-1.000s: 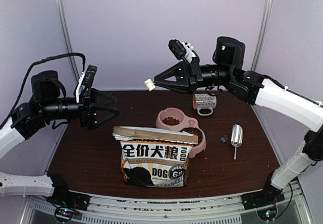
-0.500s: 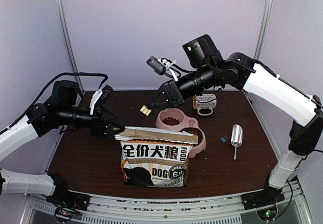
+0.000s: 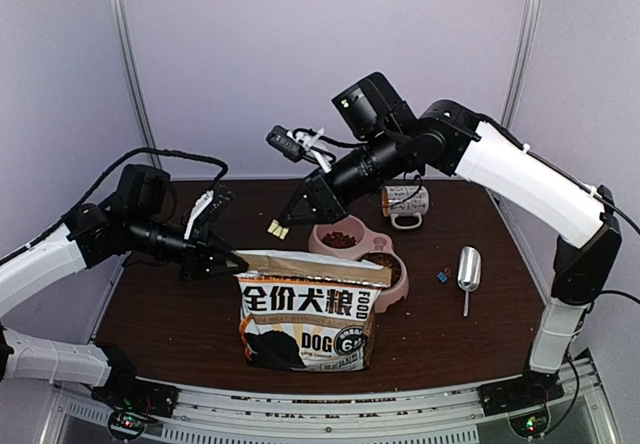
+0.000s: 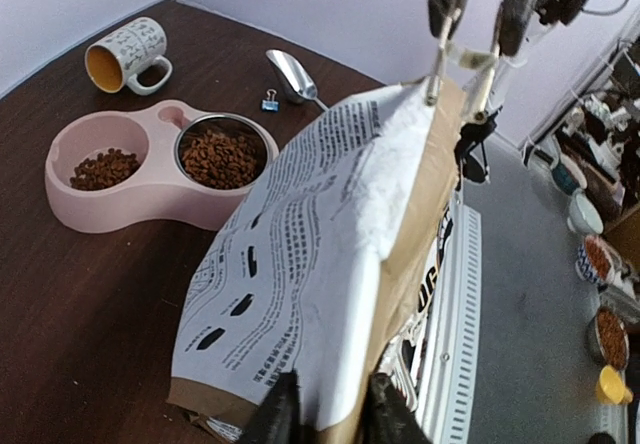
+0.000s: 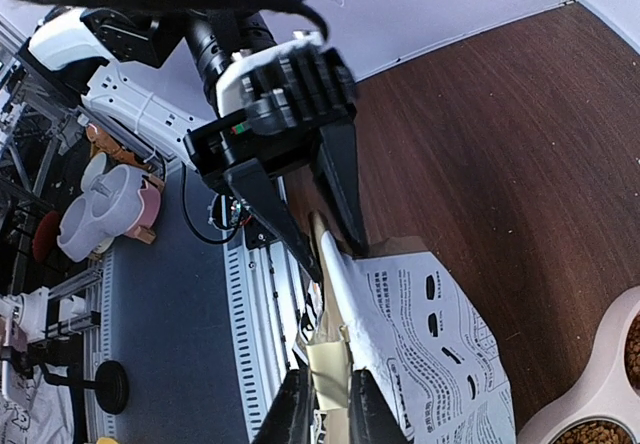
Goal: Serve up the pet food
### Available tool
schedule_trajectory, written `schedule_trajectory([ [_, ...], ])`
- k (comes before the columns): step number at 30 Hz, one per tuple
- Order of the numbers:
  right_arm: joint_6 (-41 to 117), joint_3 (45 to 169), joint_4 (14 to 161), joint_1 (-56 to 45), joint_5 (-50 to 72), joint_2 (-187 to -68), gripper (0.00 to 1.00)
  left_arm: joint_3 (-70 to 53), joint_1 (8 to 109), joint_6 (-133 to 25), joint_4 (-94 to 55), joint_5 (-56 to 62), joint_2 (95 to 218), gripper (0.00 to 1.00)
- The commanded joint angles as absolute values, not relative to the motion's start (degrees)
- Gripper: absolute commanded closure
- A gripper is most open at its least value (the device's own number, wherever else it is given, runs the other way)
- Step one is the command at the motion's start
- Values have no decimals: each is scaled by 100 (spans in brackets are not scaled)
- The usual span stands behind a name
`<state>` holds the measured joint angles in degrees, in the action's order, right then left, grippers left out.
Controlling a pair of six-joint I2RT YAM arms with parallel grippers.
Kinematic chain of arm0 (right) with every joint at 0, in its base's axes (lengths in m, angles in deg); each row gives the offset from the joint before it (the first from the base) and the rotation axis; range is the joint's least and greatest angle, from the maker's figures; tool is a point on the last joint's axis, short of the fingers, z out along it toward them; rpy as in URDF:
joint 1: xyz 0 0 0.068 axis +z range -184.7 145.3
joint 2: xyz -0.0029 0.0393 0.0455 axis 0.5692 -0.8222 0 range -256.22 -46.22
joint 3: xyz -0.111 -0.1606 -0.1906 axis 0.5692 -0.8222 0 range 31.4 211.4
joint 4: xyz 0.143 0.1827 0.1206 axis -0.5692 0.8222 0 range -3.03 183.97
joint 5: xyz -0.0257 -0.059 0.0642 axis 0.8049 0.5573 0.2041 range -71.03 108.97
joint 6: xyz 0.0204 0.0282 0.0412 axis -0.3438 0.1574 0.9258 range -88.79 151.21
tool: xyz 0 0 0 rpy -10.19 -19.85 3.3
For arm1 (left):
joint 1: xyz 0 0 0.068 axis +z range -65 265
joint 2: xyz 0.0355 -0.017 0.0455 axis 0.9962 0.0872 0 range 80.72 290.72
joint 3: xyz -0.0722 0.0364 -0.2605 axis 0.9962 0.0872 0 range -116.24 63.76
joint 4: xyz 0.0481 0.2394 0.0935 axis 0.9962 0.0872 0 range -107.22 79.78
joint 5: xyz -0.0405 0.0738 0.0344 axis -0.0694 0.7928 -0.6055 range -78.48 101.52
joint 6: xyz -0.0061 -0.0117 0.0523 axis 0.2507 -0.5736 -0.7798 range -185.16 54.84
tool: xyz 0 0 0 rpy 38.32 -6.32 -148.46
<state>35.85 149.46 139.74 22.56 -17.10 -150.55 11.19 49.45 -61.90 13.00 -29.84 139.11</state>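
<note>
The left claw [image 3: 228, 262] gripped the bag [image 3: 310, 324] at the left end of its crosswise fold. The right claw [image 3: 284, 223], clamping a clip [image 5: 328, 379], hovered just above. The pet food [image 3: 339, 239] lay in the bowl [image 3: 372, 236] beyond.

We're seeing one bag [image 3: 308, 309], one double bowl [image 4: 130, 199], two kibble heaps [image 4: 218, 156], one mug [image 3: 405, 202], one scoop [image 3: 468, 267], one binder clip [image 3: 441, 277], one cream clip [image 3: 277, 227].

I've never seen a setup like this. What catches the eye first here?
The big printed dog-food bag standing at the front middle of the table, with the left gripper at its top left corner, fingers either side of the folded edge. Just above, the right gripper holds a small pale piece. Behind the bag sits a pink double bowl with brown pet food in both cups.
</note>
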Motion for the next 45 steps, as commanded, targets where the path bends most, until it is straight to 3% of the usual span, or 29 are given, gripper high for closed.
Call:
schedule_trajectory([
  [1,3270,15362,14251,2454,-1279,-15315,100,1116,4988,-6408,1138,-3480,14014,83],
  [5,3119,15617,14436,2533,-1128,-15595,100,1242,4989,-6308,903,-3626,13900,100],
  [45,1933,16517,15606,2717,-1516,-16666,100,880,4756,-6749,958,-3705,13932,100],
])
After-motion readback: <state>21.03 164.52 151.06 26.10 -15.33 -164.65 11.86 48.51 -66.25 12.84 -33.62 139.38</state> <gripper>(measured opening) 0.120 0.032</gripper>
